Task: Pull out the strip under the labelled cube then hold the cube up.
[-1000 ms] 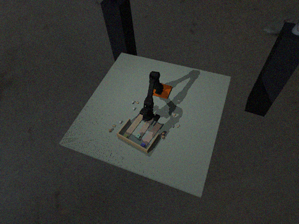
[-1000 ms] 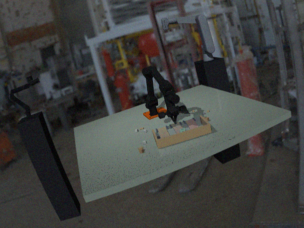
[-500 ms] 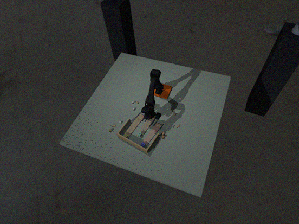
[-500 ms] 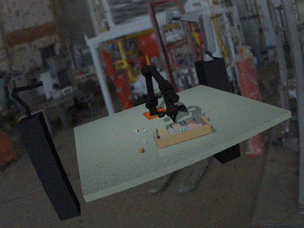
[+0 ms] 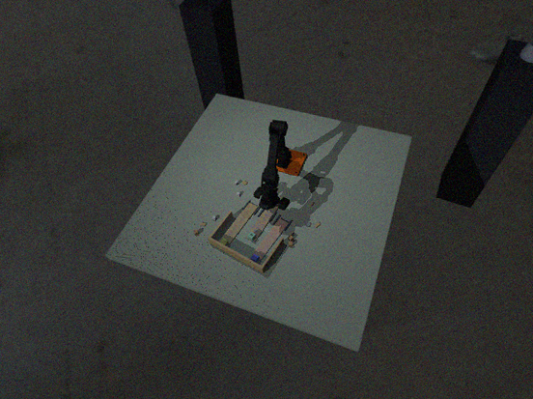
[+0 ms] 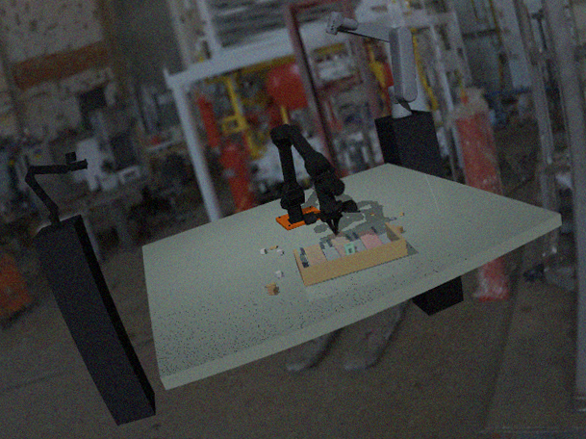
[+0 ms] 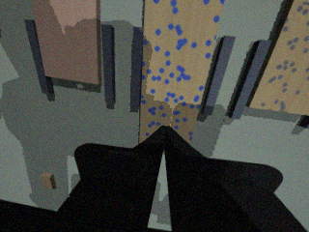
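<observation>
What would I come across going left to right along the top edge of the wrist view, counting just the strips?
A plain pinkish strip, then a tan strip with bold blue dots, then a tan strip with duller dots.
</observation>
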Controlling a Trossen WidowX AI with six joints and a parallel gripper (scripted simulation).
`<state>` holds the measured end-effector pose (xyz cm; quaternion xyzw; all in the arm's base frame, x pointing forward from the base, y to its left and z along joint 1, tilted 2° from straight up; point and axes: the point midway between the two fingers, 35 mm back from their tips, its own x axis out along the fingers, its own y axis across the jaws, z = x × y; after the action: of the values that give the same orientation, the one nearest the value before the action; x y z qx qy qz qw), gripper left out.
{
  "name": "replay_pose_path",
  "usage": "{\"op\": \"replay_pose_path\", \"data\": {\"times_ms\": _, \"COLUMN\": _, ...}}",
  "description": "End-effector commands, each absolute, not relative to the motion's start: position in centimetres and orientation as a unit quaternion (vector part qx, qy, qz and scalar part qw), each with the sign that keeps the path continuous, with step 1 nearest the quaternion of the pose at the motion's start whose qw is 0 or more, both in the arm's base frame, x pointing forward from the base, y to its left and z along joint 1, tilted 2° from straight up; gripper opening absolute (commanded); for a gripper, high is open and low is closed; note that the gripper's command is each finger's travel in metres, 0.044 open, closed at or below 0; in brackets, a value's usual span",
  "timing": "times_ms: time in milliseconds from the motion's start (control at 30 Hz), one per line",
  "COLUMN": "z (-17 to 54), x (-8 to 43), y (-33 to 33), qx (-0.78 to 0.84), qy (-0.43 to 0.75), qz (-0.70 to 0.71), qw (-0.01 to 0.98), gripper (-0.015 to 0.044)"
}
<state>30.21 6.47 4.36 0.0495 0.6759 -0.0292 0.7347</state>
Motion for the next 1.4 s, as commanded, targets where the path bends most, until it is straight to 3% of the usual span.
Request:
{"op": "replay_pose_path", "data": {"times_ms": 0, "z": 3.7, "x": 28.9, "y": 6.5, "qx": 0.046, "qy": 0.686, "qz": -0.031, "qw": 0.726, "gripper": 0.0}}
{"op": "replay_pose_path", "data": {"times_ms": 1367, "z": 3.3, "x": 22.8, "y": 7.4, "qx": 0.046, "qy": 0.688, "qz": -0.031, "qw": 0.724, "gripper": 0.0}}
